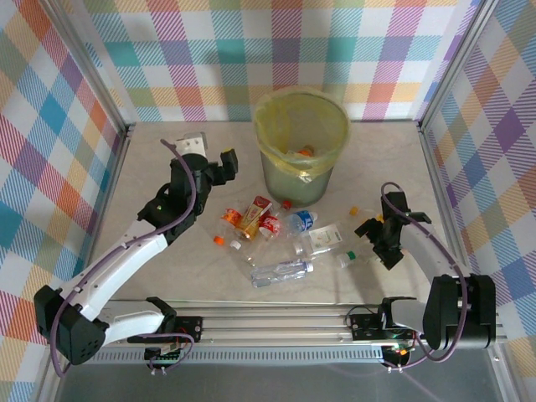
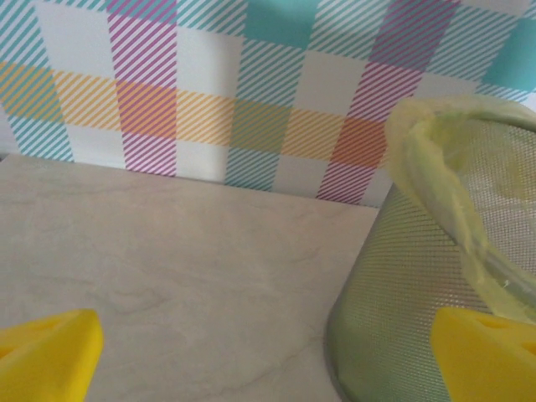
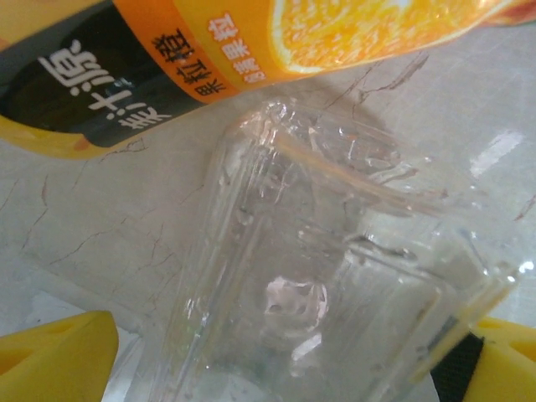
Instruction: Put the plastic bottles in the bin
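The right end effector point(image 3: 276, 373) is holding its jaws spread wide, straddling a crumpled clear bottle point(image 3: 335, 268) that is lying on the surface point(image 3: 92, 226). The bottle is sitting between the yellow fingertips point(image 3: 50, 360), which are not clamping it. An orange-labelled bottle point(image 3: 251, 50) is lying just beyond it. The left end effector point(image 2: 268, 360) is hanging open, holding nothing, just beside the bin point(image 2: 394, 285) — the other bottles point(image 1: 283, 270) are lying scattered in front of the bin, between the two arms.
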Motion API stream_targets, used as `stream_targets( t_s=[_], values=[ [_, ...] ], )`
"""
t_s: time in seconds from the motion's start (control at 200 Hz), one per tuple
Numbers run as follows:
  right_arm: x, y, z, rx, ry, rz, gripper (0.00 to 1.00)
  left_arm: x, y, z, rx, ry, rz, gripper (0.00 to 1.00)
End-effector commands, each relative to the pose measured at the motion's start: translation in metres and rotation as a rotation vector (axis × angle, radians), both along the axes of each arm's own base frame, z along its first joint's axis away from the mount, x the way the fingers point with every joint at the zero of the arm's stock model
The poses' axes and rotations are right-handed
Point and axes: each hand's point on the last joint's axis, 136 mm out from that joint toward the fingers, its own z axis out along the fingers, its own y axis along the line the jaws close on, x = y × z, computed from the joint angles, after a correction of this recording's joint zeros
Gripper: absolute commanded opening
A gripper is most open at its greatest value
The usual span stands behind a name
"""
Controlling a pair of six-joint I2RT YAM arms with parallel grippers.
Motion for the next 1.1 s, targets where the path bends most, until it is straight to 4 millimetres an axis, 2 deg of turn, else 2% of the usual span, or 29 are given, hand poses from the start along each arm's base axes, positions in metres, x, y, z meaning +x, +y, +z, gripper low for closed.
stream_targets(
  t_s=[0.0, 0.325, 0.61, 0.81, 0.94, 1.1],
  values=[
    [0.001, -0.003, -0.008, -0.013, 0.013, -0.025, 0.93, -0.005, 0.02, 0.008, -0.073, -0.045, 0.067, 1.0],
    [-0.003, -0.005, -0.023, -0.02, 0.05, -0.037, 0.81, 0.001, 0.054, -0.032, -0.236, 0.05, 0.121, 1.0],
    [-0.011, -0.009, -0.014, -0.045, 0.047, -0.034, 0.6, 0.005, 0.075, -0.052, -0.327, 0.09, 0.175, 1.0],
    [-0.014, -0.01, 0.014, -0.052, -0.002, -0.016, 0.48, 0.008, 0.076, -0.059, -0.35, 0.12, 0.18, 1.0],
    [-0.011, -0.007, 0.045, -0.06, -0.077, 0.022, 0.42, 0.01, 0.078, -0.063, -0.372, 0.129, 0.192, 1.0],
    [0.006, 0.006, 0.093, -0.053, -0.232, 0.151, 0.36, 0.013, 0.079, -0.072, -0.406, 0.14, 0.195, 1.0]
  ],
)
